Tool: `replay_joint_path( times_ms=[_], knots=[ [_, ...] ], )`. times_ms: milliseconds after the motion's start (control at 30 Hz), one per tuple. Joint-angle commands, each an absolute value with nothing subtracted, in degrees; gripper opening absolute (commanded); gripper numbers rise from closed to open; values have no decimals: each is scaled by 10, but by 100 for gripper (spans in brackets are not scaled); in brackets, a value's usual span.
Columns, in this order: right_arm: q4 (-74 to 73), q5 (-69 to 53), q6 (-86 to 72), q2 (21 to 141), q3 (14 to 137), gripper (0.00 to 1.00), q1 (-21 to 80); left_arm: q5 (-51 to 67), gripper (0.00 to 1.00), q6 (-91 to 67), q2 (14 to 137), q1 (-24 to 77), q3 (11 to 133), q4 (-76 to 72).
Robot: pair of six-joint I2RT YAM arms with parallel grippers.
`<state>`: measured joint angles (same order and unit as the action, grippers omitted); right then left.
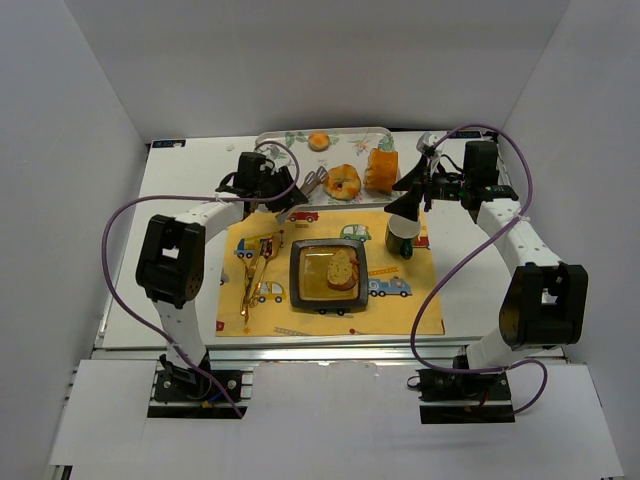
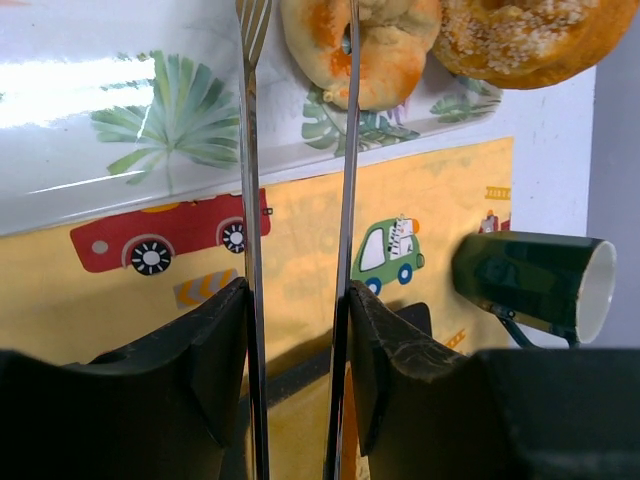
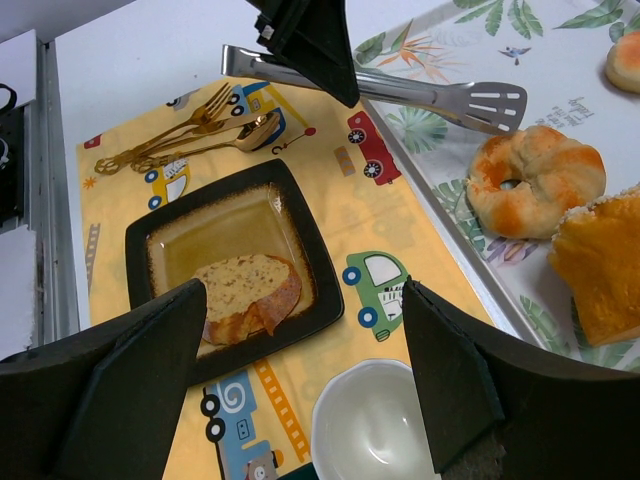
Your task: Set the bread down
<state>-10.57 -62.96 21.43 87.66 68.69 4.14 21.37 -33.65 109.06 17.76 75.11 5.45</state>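
L pincer (image 2: 297, 330) clamped narrow on tongs (image 3: 400, 92), tips aimed at far edge, just short of ring bun (image 3: 535, 180) on tray (image 2: 160, 140). Bread slice (image 3: 245, 290) sits in plate (image 3: 140, 240), mid desk, near-edge side of L pincer. R pincer (image 3: 300, 300) wide, empty, over mug (image 3: 370, 425). Looks placed imo.

In my left wrist view the tongs (image 2: 249, 150) run off the top edge, so I can't see their tips there. The ring-shaped bun (image 2: 385, 60) and the crusted bread (image 2: 520, 40) beside it are cropped at that edge too. The left gripper's fingers (image 2: 130, 400) hide the lower side of the green mug (image 2: 520, 280). From the right wrist, the bottom edge cuts the mug, the right edge cuts the orange bread chunk (image 3: 600, 270), and those fingers cover the tongs' middle.
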Motion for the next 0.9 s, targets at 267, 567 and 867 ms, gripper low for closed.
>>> replay_joint_path(
  times_ms=[267, 567, 867],
  knots=[
    [-99, -634, 221, 858, 692, 83, 42, 218, 52, -313, 1115, 184, 809, 73],
    [-98, -634, 221, 860, 694, 83, 42, 236, 52, -321, 1089, 184, 775, 52],
    [-100, -635, 221, 860, 695, 83, 42, 251, 52, -316, 1078, 184, 758, 63]
  ],
)
